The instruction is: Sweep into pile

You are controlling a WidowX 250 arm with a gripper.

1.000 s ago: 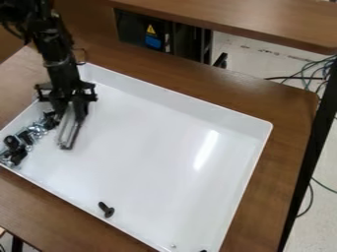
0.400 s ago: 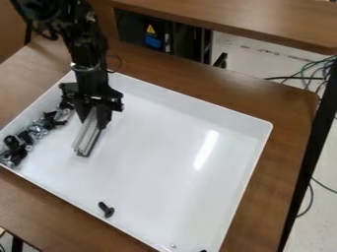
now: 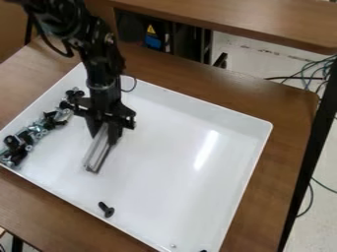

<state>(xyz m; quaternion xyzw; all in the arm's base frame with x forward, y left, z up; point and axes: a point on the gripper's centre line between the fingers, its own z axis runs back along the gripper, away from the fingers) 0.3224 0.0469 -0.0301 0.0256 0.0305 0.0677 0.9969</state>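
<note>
As the gripper point(image 3: 105, 135) clamps a slanting bar point(image 3: 96, 156) between 2 fingers, the loose screw point(image 3: 107, 210) lies below the bar's free end, by the tray's lower wall point(image 3: 66, 197); the pile point(image 3: 31, 133) sits upper left.

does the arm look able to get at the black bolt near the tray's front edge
Probably yes: the gripper, holding a metal bar, is above and left of the bolt in the view, with bare tray between them.

Glare streaks the bright tray point(image 3: 158, 182) (one narrow bar).
</note>
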